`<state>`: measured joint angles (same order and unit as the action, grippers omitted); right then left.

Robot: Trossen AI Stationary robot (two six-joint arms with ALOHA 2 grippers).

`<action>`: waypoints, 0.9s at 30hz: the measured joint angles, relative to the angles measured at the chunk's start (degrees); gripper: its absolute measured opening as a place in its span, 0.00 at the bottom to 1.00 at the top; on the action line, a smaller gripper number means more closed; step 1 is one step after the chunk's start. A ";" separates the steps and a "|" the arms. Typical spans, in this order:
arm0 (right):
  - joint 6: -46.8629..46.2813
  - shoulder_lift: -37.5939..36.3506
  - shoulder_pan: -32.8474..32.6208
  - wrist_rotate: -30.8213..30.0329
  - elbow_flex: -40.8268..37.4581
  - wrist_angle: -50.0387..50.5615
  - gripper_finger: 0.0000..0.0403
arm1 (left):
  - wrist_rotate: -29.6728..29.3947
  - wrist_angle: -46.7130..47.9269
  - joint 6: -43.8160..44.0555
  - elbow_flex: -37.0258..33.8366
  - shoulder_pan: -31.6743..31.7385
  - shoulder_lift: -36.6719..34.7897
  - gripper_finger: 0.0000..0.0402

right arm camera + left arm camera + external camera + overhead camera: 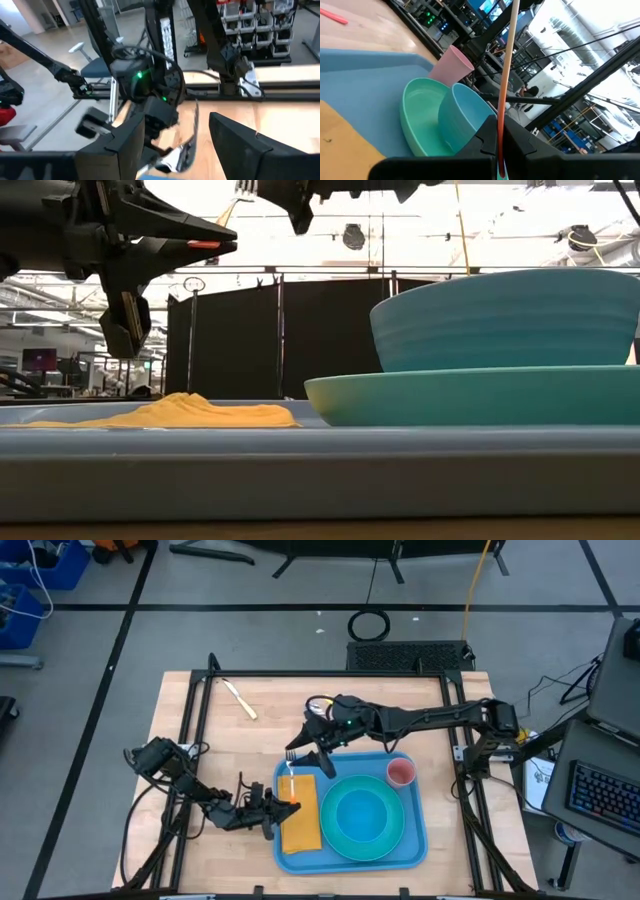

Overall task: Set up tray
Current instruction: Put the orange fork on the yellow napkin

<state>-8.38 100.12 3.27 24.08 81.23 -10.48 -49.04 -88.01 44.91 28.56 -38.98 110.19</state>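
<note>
Resting on the near half of a pale wooden tabletop (200, 740), the large flat blue plastic tray (415, 830) with rounded corners holds a round teal plate (395, 840) with a lighter teal bowl (355, 812) on it, a small pink cup (401, 773) at its far right corner, and a yellow-orange cloth napkin (300, 820) along its left side. A black metal frame borders the table; a pale yellow utensil (240, 699) lies alone near the far left corner.

Left gripper (270, 805) hovers above the napkin, fingers pinched shut on the thin orange-red handle of a fork.

Right gripper (315, 745) hovers over the tray's far left corner, fingers spread wide; the fork's silvery end (177, 155) shows between them, though actual contact cannot be told.

Beyond the table: grey floor with dark tape lines, blue bins, a keyboard at right, dark partition panels and shelving behind.
</note>
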 joint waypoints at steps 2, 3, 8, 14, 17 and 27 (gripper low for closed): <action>0.04 0.72 0.04 0.00 0.02 -0.06 0.51 | 0.01 0.30 0.02 0.00 0.00 0.00 0.02; 0.04 1.09 0.06 0.00 0.02 -0.80 0.50 | 0.00 0.64 0.12 0.00 0.00 0.00 0.02; 0.07 0.96 0.13 0.00 0.04 -2.21 0.44 | -0.02 0.96 0.19 0.00 -0.02 0.00 0.02; 0.07 1.04 0.16 -0.09 0.02 -2.26 0.33 | -0.24 1.20 -0.39 0.00 -0.02 0.00 0.02; 0.32 1.05 0.39 -0.15 0.02 -2.30 0.23 | -0.35 1.20 -0.61 0.00 -0.02 0.00 0.02; 0.95 1.07 0.54 -2.82 0.02 -2.12 0.01 | -1.14 1.15 -0.85 -0.02 -0.53 0.00 0.02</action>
<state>-7.43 101.19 3.81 21.25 81.25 -12.60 -50.18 -86.86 44.05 28.53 -39.51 110.19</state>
